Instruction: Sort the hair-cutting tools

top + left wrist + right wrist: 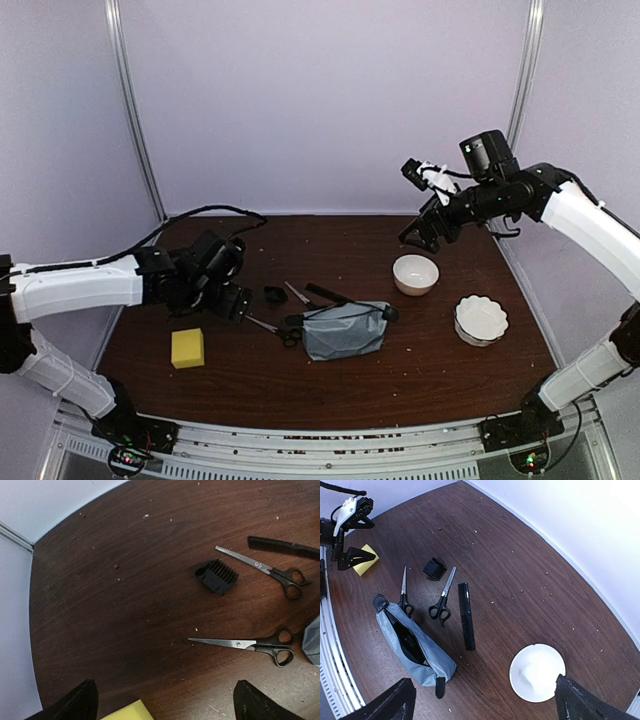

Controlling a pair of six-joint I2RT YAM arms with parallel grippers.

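Two steel scissors with black handles lie left of the grey pouch (345,330): a plain pair (275,327) (250,645) (404,592) and a toothed pair (297,295) (260,566) (445,595). The small black attachment (274,294) (217,576) (435,568) lies beside them. The slim black comb (328,294) (285,547) (466,615) lies just behind the pouch. The clipper does not show; something dark sits inside the open pouch (412,645). My left gripper (232,300) (165,710) is open and empty, low, left of the plain scissors. My right gripper (420,238) (487,705) is open and empty, high above the far bowl.
A round white bowl (415,274) (537,672) stands right of the pouch. A scalloped white bowl (481,320) stands nearer at the right. A yellow sponge (187,347) (125,712) (362,559) lies at the near left, just under my left gripper.
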